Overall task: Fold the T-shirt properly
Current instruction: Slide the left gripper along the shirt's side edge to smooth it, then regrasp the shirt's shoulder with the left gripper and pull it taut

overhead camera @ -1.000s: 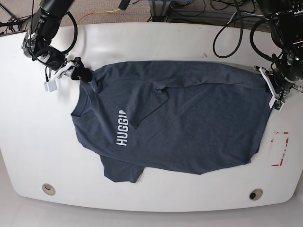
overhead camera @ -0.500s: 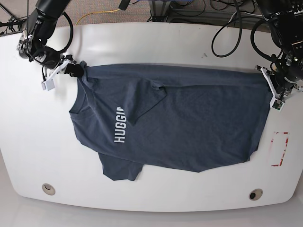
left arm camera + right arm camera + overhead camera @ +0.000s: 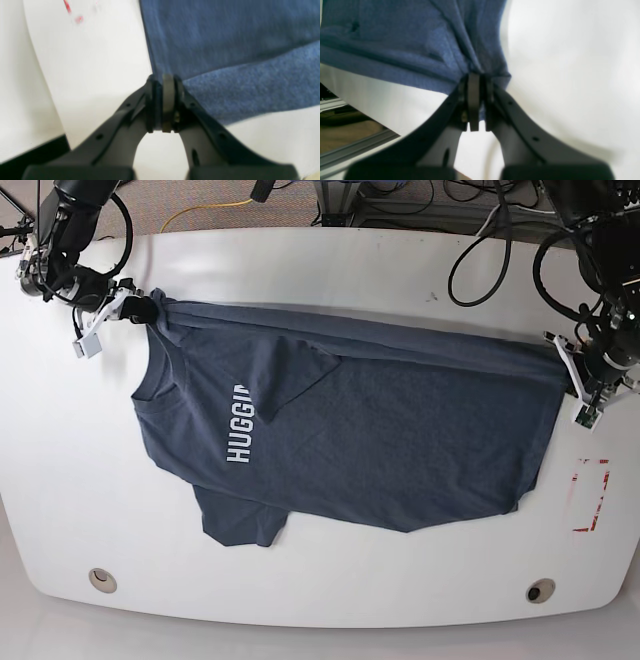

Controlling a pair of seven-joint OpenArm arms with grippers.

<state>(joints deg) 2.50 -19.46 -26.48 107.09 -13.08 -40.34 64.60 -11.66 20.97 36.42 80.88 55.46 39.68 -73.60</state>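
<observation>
Both arms reach in from the far side, spread wide, one at each end of the shirt (image 3: 380, 440).

Right claw (image 3: 476, 100) at base-view left: jaws clamped together on a bunched corner of cloth, fabric gathered into creases right at the tips. Arm runs back to the top-left corner.

Left claw (image 3: 163, 100) at base-view right: jaws pressed tight on the shirt's edge, pads together with no visible gap. Wrist angled down toward the worktop (image 3: 330, 270), arm rising to the top-right corner.
</observation>
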